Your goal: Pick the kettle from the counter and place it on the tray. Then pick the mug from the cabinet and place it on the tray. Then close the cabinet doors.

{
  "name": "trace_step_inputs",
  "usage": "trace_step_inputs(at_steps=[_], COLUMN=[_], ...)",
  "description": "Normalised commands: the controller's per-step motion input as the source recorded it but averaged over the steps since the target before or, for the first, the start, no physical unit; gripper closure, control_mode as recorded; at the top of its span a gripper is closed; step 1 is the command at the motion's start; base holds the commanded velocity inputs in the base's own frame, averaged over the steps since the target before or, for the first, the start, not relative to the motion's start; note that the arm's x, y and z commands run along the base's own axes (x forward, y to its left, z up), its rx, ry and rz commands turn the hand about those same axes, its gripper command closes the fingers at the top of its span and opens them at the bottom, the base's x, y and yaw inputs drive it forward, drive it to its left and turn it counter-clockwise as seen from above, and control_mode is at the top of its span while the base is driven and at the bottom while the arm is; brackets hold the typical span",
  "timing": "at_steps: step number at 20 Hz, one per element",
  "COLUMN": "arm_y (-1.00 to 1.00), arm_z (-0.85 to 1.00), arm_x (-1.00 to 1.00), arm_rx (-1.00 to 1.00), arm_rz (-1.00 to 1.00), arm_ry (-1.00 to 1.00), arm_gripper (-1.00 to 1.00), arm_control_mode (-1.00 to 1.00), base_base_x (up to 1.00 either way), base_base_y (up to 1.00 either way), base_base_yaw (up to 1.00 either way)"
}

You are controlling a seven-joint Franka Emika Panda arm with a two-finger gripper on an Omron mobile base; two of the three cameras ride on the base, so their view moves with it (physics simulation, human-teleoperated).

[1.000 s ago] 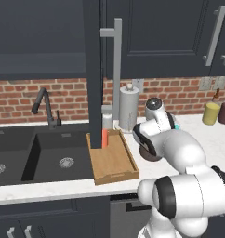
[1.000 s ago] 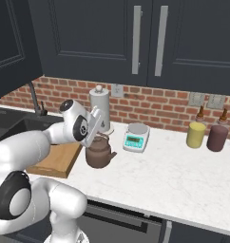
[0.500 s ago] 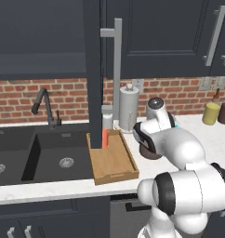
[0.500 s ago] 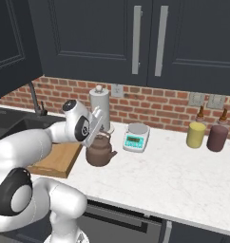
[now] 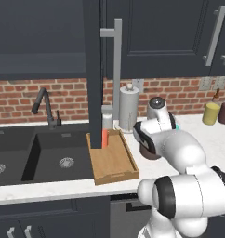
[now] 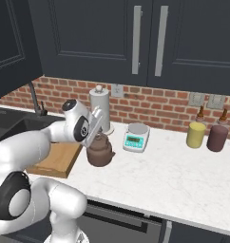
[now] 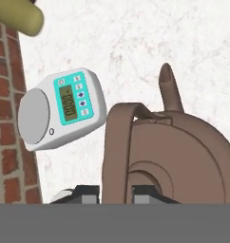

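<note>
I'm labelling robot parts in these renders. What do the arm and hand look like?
The arm is glossy white, built of rounded, bulbous segments with dark joint rings and a grey end cap. The hand ends in two small dark, blocky fingers. No cables or markings show.

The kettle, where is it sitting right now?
In the right base view the kettle stands on the counter, between the tray and the kitchen scale.
</note>
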Motion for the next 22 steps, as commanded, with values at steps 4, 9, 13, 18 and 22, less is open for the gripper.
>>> trace_step_inputs(at_steps=[4, 9, 13, 18, 22], arm_y=[0.18, 0.20, 0.29, 0.32, 0.35], arm_z=[0.15, 0.29, 0.24, 0.18, 0.03], arm_x=[-0.31, -0.27, -0.09, -0.04, -0.11], arm_rx=[0.00, 0.00, 0.00, 0.00, 0.00], arm_rz=[0.00, 0.00, 0.00, 0.00, 0.00], arm_ry=[0.00, 0.00, 0.00, 0.00, 0.00], arm_gripper=[1.00, 1.00, 1.00, 1.00, 1.00], arm_control_mode=[-1.00, -1.00, -1.00, -1.00, -1.00], base_base_x=[0.00, 0.00, 0.00, 0.00, 0.00], base_base_y=[0.00, 0.00, 0.00, 0.00, 0.00], base_base_yaw=[0.00, 0.00, 0.00, 0.00, 0.00])
